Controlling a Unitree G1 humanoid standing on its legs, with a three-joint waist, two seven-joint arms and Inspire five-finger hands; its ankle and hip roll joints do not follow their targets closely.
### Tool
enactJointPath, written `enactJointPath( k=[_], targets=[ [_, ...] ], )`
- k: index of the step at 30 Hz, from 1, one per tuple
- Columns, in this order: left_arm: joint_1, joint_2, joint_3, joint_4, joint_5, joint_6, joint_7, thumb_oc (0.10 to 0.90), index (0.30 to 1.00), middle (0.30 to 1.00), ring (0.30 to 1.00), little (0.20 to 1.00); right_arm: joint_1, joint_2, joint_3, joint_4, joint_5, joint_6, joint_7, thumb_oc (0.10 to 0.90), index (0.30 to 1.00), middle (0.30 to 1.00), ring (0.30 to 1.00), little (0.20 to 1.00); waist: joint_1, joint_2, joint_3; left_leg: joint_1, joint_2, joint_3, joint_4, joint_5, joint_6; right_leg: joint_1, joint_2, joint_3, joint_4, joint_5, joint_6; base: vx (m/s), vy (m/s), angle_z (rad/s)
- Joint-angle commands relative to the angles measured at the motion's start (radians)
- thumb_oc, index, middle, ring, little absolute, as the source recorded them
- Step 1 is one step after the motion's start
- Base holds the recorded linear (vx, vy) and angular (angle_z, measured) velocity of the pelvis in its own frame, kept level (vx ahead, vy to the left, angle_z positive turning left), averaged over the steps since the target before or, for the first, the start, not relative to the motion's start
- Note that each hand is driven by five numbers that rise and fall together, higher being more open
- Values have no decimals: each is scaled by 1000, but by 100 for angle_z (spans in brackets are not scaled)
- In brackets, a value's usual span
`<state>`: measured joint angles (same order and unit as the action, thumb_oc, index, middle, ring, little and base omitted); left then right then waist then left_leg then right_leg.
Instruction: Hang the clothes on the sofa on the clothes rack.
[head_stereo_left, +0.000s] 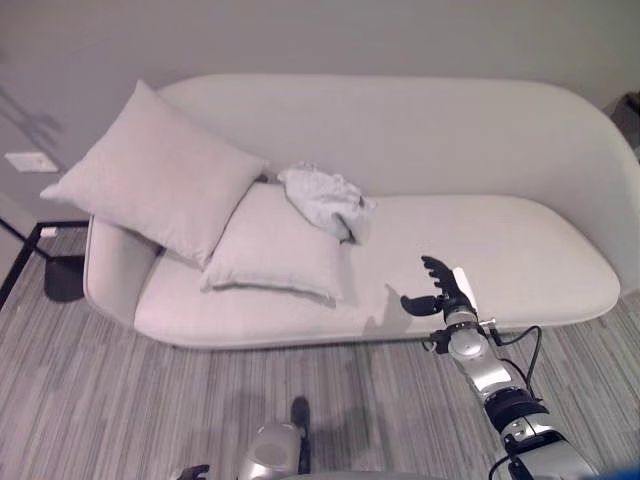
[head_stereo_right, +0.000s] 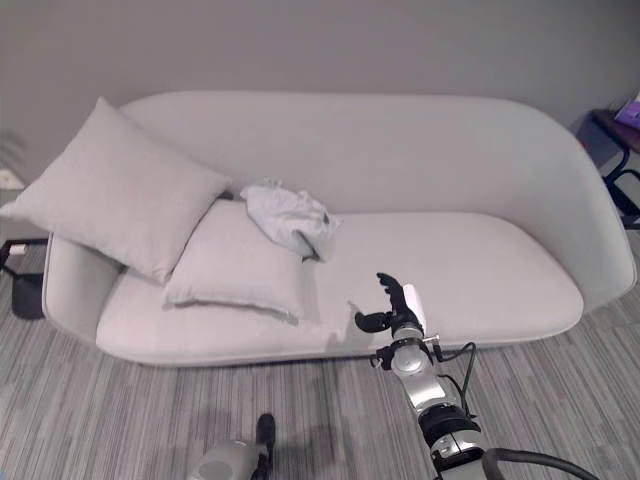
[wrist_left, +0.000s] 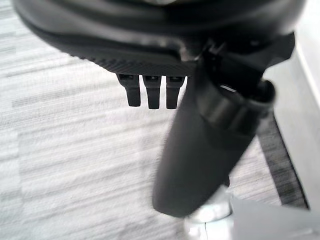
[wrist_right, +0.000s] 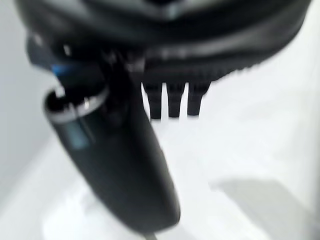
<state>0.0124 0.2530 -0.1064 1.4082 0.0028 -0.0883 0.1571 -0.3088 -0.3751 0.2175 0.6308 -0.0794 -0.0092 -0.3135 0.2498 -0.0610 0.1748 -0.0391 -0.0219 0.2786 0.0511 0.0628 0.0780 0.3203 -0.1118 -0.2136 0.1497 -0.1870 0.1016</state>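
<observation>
A crumpled pale grey garment (head_stereo_left: 322, 198) lies on the light sofa (head_stereo_left: 530, 265), resting on the upper right corner of the smaller pillow (head_stereo_left: 275, 248). My right hand (head_stereo_left: 437, 285) hovers over the front part of the seat, to the right of and nearer than the garment. It is open, its fingers loosely bent with nothing in them, as the right wrist view's thumb (wrist_right: 120, 165) and fingers also show. My left hand (head_stereo_left: 300, 412) hangs low over the floor before the sofa, open, with straight fingers (wrist_left: 152, 92) and nothing held.
A large pillow (head_stereo_left: 155, 170) leans on the sofa's left arm, overlapping the smaller one. A black stand and base (head_stereo_left: 60, 275) sit on the floor left of the sofa. Dark furniture (head_stereo_right: 618, 140) stands at the far right. Striped flooring (head_stereo_left: 120, 410) runs along the sofa's front.
</observation>
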Motion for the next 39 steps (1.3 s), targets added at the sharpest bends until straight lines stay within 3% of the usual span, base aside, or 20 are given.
enactJointPath(
  k=[1,2,3,6,7,8,10,12,13,14,20,28,35,39],
  targets=[
    [12,-3,-86,-5,36,-33,16,800,900,900,900,900,-23,-48,-59,-80,-61,-67,-55,800,900,900,900,900,29,-7,-84,-82,-3,-24,-90,79,-32,-95,81,-21,123,102,48,313,196,-3],
    [9,3,-108,-28,52,-42,16,800,900,900,900,900,-24,-53,-65,-79,-64,-72,-55,800,900,900,900,900,19,-3,-77,-40,-18,-30,-110,63,-17,-144,47,-38,260,175,96,460,333,24],
    [-30,31,-181,-84,74,-49,33,800,900,900,900,900,-38,-56,-78,-42,-29,-85,-78,800,900,900,900,900,-10,39,-72,41,-3,-67,-133,30,2,-253,2,-70,513,283,133,350,264,29],
    [-54,39,-194,-97,64,-43,36,800,900,900,900,900,-52,-52,-83,-25,35,-103,-76,800,900,900,900,900,-30,44,-60,77,-9,-107,-138,7,3,-318,-48,-97,566,239,111,241,84,72],
    [-98,44,-197,-101,47,-46,40,800,900,900,900,900,-44,-60,-88,-66,102,-130,-51,800,900,900,900,900,-49,32,-47,101,-20,-153,-138,-10,-16,-338,-74,-92,443,179,75,182,-64,90],
    [-99,43,-197,-100,47,-46,40,800,900,900,900,900,-45,-60,-89,-66,102,-130,-50,800,900,900,900,900,-51,36,-49,98,-15,-157,-138,-7,-18,-335,-69,-98,434,185,72,145,-99,64],
    [-134,40,-217,-113,44,-57,39,800,900,900,900,900,-30,-86,-107,-88,152,-157,-34,800,900,900,900,900,-71,31,-48,96,-17,-210,-138,-11,-34,-341,-60,-53,286,159,49,106,-133,96],
    [-167,31,-247,-106,53,-58,35,800,900,900,900,900,-24,-116,-118,-119,202,-179,-20,800,900,900,900,900,-94,7,-56,102,-22,-286,-138,-39,-57,-350,-68,71,-15,197,52,178,-226,124],
    [-167,30,-247,-105,53,-58,35,800,900,900,900,900,-25,-116,-118,-118,203,-179,-19,800,900,900,900,900,-95,9,-55,104,-21,-287,-138,-41,-57,-345,-66,70,-23,199,52,228,-184,111],
    [-159,23,-234,-86,61,-53,30,800,900,900,900,900,-1,-98,-122,-132,232,-185,9,800,900,900,900,900,-89,-26,-74,120,-33,-309,-138,-60,-59,-303,-72,91,-92,212,59,149,-72,64],
    [-73,-16,-126,2,11,-39,4,800,900,900,900,900,22,-77,-42,-207,210,-179,99,800,900,900,900,900,-61,-33,-105,118,0,-361,-138,-58,-86,-233,-40,59,-194,245,50,111,-160,58],
    [-9,-27,-94,36,29,-28,2,800,900,900,900,900,53,-56,18,-280,180,-182,142,800,900,900,900,900,-33,-24,-116,110,34,-407,-138,-55,-123,-189,-21,7,-237,221,35,61,-83,27],
    [-28,-25,-158,50,87,-19,29,800,900,900,900,900,-54,-8,96,-174,128,-175,73,800,900,900,900,900,7,-29,-117,92,40,-465,-138,-42,-144,-169,-2,-48,-237,188,18,74,-41,41],
    [-48,-21,-196,50,103,-19,57,800,900,900,900,900,-151,-7,98,-53,35,-141,-49,800,900,900,900,900,35,-37,-109,63,39,-491,-138,-30,-150,-181,2,-75,-237,182,16,85,6,14]
  ],
)
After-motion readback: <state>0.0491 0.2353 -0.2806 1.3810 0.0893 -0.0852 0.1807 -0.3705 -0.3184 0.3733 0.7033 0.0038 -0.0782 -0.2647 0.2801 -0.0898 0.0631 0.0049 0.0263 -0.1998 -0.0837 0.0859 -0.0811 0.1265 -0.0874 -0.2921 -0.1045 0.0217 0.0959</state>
